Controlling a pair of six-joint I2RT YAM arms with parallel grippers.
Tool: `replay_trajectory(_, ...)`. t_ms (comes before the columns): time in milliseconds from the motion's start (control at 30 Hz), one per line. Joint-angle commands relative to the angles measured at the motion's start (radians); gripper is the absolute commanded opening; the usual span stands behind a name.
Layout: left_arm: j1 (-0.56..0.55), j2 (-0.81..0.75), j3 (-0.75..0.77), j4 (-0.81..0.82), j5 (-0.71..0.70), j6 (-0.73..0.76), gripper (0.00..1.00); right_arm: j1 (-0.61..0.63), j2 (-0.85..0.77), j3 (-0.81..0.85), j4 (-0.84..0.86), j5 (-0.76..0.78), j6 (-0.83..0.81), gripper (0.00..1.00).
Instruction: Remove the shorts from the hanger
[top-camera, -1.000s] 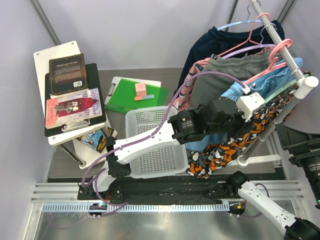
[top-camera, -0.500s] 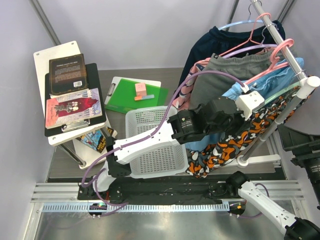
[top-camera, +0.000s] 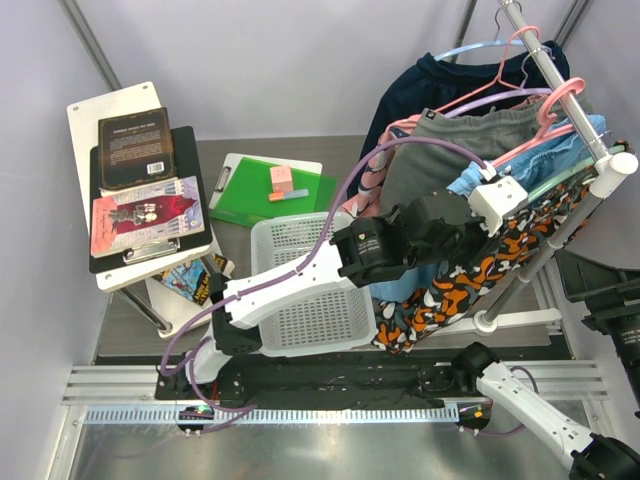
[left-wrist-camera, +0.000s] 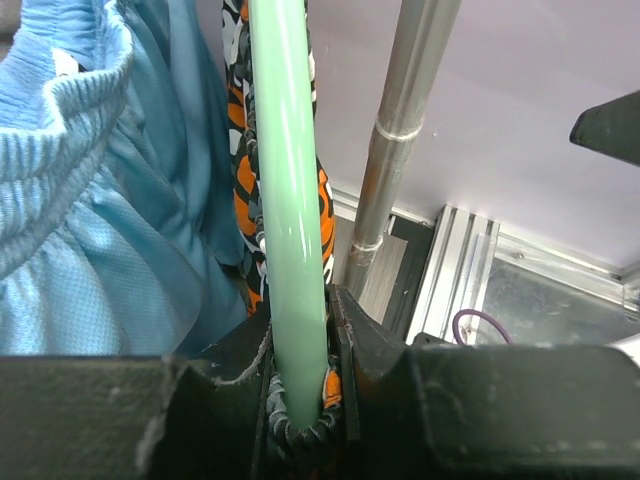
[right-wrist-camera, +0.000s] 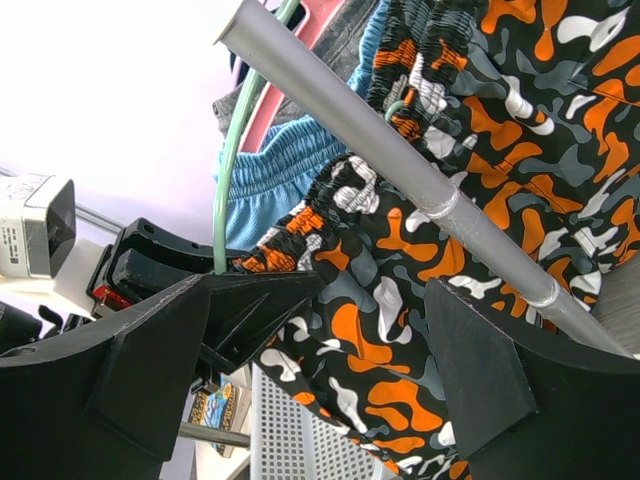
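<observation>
Camouflage shorts (top-camera: 465, 285) hang on a green hanger (left-wrist-camera: 285, 180) at the near end of a metal rail (right-wrist-camera: 400, 170). Light blue shorts (left-wrist-camera: 90, 230) hang just beside them, above a white basket (top-camera: 300, 290). Compared with a second ago, the left gripper (left-wrist-camera: 300, 400) has narrowed its jaws and moved slightly up and to the left in the overhead view. It is now clamped on the green hanger's bar, with the gathered waistband of the camouflage shorts pinched in against the bar. The right gripper (right-wrist-camera: 330, 330) has not changed. Its fingers are spread wide and hold nothing, close in front of the camouflage shorts and the rail.
</observation>
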Motion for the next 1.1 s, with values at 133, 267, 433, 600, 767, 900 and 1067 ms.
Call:
replay_trajectory(133, 0.01, -0.137, 0.06, 0.129, -0.027, 0.013, 0.0, 0.006, -0.008, -0.014, 0.044, -0.002, -0.004, 0.94)
replay_trajectory(267, 0.011, -0.163, 0.049, 0.11, -0.029, 0.01, 0.0, 0.005, -0.006, -0.025, 0.058, -0.013, -0.004, 0.94)
replay_trajectory(433, 0.013, -0.221, -0.005, 0.078, 0.019, 0.004, 0.0, 0.005, 0.005, -0.043, 0.072, -0.04, -0.02, 0.94)
replay_trajectory(600, 0.021, -0.287, -0.067, -0.038, 0.048, -0.006, 0.0, 0.006, 0.015, -0.077, 0.121, -0.103, -0.07, 0.94)
replay_trajectory(767, 0.041, -0.403, -0.23, -0.053, 0.028, -0.062, 0.0, 0.006, 0.06, -0.104, 0.181, -0.184, -0.141, 0.94)
replay_trajectory(900, 0.042, -0.477, -0.334, -0.014, 0.021, -0.078, 0.0, 0.006, 0.092, -0.109, 0.204, -0.25, -0.193, 0.94)
replay_trajectory(1067, 0.047, -0.528, -0.438, -0.017, 0.117, -0.058, 0.0, 0.006, 0.107, -0.143, 0.259, -0.339, -0.265, 0.97)
